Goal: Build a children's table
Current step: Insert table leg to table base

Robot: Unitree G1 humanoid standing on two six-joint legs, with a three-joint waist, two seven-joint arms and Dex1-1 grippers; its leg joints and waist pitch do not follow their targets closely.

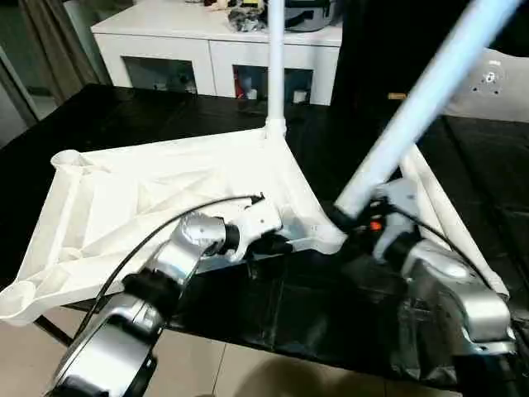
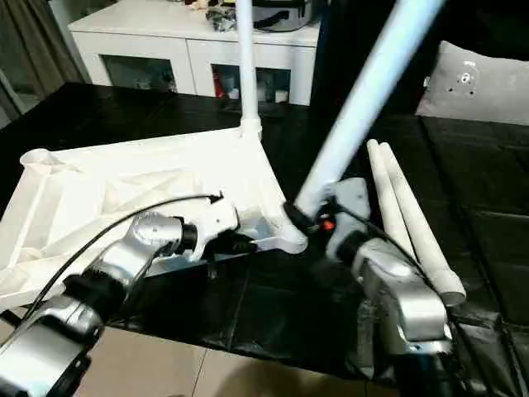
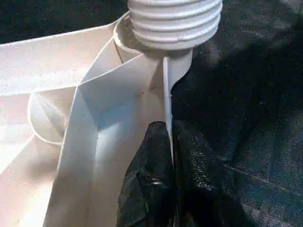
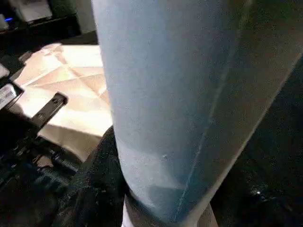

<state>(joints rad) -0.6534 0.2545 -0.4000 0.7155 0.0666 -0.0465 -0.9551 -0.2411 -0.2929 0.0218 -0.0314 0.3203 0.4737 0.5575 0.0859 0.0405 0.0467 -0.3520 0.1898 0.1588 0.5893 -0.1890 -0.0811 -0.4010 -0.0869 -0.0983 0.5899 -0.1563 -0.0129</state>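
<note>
the white plastic rectangular tabletop (image 1: 165,194) lies upside down on the black table (image 1: 496,165), ribbed underside up, its near left corner hanging over the table's near edge. one long white tapered tubular leg (image 1: 275,62) stands upright in the round socket at the far right corner of the tabletop. a second white tubular leg (image 1: 430,99) leans at a slant, its lower end at the near right corner socket, its upper end running up and to the right out of sight. two more white legs (image 2: 409,219) lie side by side flat on the black table, just right of the tabletop.

the left gripper (image 1: 277,241) reaches across to the near right part of the tabletop; its black fingers (image 3: 156,189) are pinched tight on the thin upright rim wall there, one on either side of it, with the ribbed threaded end of the slanted leg (image 3: 175,23) just beyond at the socket.

the right gripper (image 1: 351,219) is clamped around the slanted leg low down near its base, its jaws about half spread by the tube.

a white cabinet with glass doors (image 1: 207,50) stands beyond the table, and a grey pillow (image 2: 475,83) sits far right.
</note>
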